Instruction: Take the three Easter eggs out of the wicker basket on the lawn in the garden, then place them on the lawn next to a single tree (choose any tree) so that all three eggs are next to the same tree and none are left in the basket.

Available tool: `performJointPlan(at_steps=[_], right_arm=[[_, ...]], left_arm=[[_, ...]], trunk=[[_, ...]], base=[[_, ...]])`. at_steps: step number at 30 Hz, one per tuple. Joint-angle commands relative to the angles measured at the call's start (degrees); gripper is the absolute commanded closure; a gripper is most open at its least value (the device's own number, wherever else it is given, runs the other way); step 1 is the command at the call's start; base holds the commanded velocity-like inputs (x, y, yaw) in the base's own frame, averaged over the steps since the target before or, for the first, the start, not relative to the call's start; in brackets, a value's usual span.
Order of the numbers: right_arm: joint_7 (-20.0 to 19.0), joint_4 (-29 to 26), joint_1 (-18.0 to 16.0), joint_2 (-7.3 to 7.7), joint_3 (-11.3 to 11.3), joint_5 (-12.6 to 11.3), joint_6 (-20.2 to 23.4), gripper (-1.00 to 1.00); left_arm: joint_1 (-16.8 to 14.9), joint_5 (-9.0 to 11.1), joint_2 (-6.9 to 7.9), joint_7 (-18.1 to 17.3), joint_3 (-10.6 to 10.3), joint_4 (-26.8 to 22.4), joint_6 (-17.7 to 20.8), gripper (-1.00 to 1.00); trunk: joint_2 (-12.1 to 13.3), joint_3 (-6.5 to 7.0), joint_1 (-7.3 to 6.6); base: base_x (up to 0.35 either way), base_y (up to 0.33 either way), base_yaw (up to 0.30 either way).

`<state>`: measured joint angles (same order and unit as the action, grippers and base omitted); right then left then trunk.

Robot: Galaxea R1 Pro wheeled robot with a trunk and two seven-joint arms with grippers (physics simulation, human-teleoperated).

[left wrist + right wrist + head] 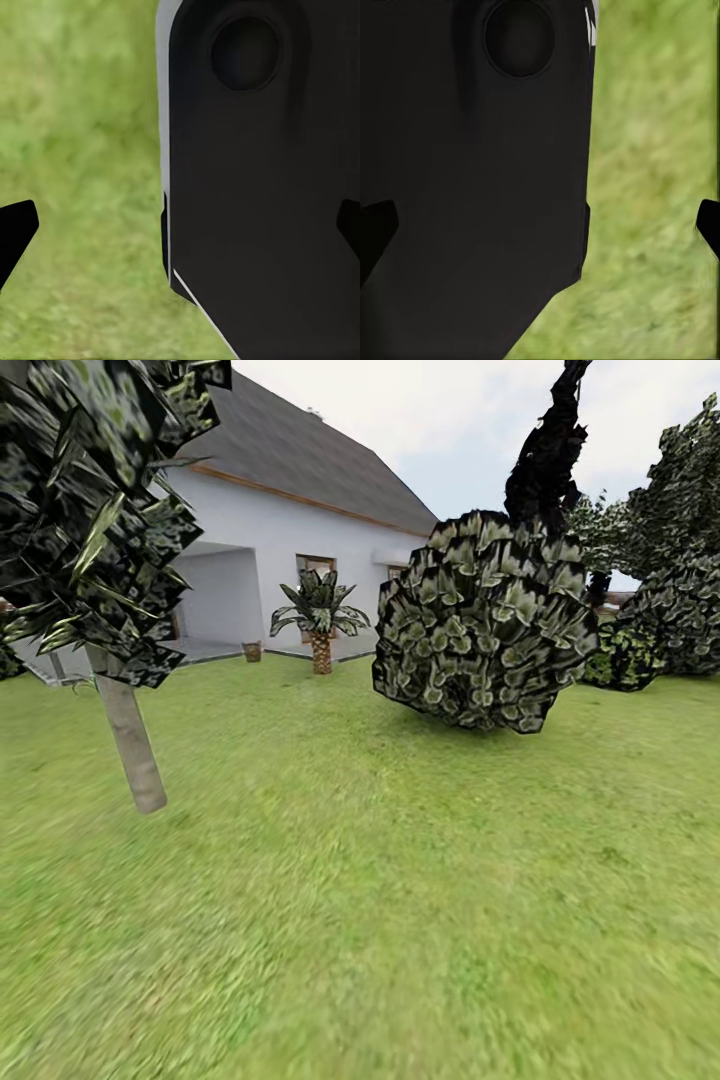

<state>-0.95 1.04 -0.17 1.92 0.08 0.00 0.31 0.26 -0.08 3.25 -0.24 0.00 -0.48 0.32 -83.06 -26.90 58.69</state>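
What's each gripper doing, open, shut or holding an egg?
Left gripper: open, nothing between its fingertips.
Right gripper: open, nothing between its fingertips.

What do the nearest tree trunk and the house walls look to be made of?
The tree trunk looks like smooth, matte, pale grey-brown bark, with no visible furrows. The house walls look like plain white render or plaster, matte and seamless, though blur leaves this open.
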Motion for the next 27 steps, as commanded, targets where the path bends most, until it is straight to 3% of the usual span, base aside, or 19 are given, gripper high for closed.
performJointPlan(at_steps=[1,27], right_arm=[[-0.1,0.0,0.0,0.01,0.0,0.0,0.0,-1.0],[-0.1,0.0,0.0,0.01,0.0,0.0,0.0,-1.0]], left_arm=[[0.0,0.0,0.0,0.0,0.0,-0.1,0.0,-1.0],[0.0,0.0,0.0,0.0,0.0,-0.1,0.0,-1.0]], trunk=[[0.0,-0.03,0.04],[0.0,-0.03,0.04]], base=[[0.333,0.0,0.046],[0.333,0.0,0.003]])
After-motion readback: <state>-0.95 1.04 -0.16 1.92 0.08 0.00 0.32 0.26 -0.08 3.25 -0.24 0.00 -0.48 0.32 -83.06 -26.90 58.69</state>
